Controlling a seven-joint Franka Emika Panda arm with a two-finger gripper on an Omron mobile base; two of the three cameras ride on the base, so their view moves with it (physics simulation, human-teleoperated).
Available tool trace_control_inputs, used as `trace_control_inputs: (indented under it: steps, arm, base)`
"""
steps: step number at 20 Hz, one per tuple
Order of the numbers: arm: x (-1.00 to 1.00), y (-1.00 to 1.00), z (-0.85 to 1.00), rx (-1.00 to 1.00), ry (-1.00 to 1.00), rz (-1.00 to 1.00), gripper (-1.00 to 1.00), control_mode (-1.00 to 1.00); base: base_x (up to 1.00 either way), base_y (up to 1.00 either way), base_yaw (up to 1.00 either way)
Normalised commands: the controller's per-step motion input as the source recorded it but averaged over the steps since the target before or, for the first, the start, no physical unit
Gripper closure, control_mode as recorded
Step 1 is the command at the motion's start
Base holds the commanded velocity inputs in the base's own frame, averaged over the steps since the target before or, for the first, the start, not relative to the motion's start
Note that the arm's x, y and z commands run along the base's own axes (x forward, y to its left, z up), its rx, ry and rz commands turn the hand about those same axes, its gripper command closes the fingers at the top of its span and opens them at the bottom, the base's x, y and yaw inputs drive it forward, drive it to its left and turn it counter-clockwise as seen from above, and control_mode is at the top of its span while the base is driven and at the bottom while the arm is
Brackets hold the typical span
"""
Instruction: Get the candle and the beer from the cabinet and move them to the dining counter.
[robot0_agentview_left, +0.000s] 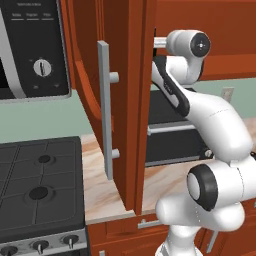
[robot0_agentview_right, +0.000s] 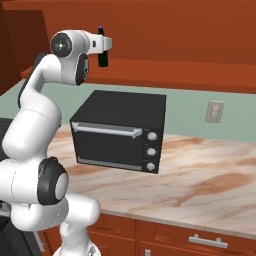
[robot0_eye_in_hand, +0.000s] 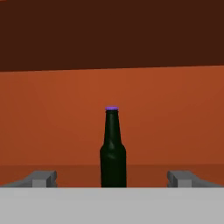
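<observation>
The gripper is seen with its jaws spread wide, nothing held between them. Just beyond, the beer is found upright on the cabinet shelf, centred between the fingertips but untouched. In the right base view the bottle is partly hidden by the hand. The open cabinet door is noted above the counter, where a black toaster oven stands
</observation>
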Motion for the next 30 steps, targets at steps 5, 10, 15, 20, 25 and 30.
trace_control_inputs:
  steps: [5, 10, 15, 20, 25, 30]
  arm:
    - [0.29, 0.0, 0.0, 0.0, 0.0, 0.0, -1.0, -1.0]
    - [0.34, 0.0, 0.0, 0.0, 0.0, 0.0, -1.0, -1.0]
    - [0.31, 0.0, 0.0, 0.0, 0.0, 0.0, -1.0, -1.0]
    - [0.24, 0.0, 0.0, 0.0, 0.0, 0.0, -1.0, -1.0]
    - [0.25, 0.0, 0.0, 0.0, 0.0, 0.0, -1.0, -1.0]
    - [0.19, 0.0, 0.0, 0.0, 0.0, 0.0, -1.0, -1.0]
  base:
    - [0.0, 0.0, 0.0]
    - [0.0, 0.0, 0.0]
    - [0.0, 0.0, 0.0]
    - [0.0, 0.0, 0.0]
    - [0.0, 0.0, 0.0]
    - [0.0, 0.0, 0.0]
